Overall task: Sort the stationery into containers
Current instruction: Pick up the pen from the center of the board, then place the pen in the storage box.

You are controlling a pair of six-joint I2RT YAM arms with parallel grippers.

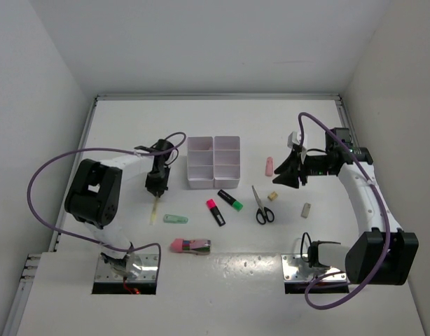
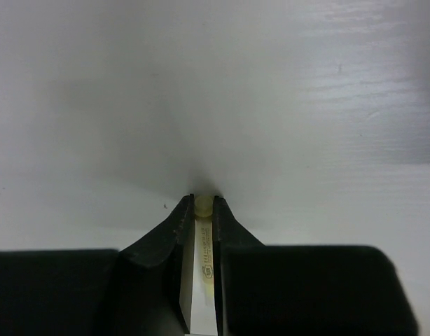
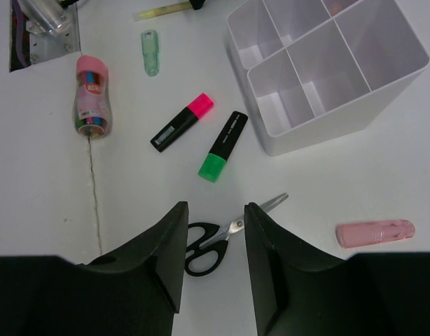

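My left gripper [image 1: 157,186] is shut on a thin yellow pen [image 1: 155,208] left of the white organizer tray [image 1: 213,180]; the left wrist view shows the pen [image 2: 204,234] pinched between the jaws [image 2: 204,199] just above the table. My right gripper [image 1: 280,176] is open and empty, held up behind and to the right of the black-handled scissors [image 3: 222,241], which also show in the top view [image 1: 262,208]. A pink-ended highlighter [image 3: 181,122] and a green-ended highlighter [image 3: 224,145] lie between the scissors and the tray [image 3: 292,143].
A pink eraser [image 1: 268,166] lies right of the tray. Two beige bits [image 1: 272,197] [image 1: 306,209] lie near the scissors. A mint eraser [image 1: 175,219] and a pink-capped case [image 1: 190,246] lie at the front left. White walls enclose the table.
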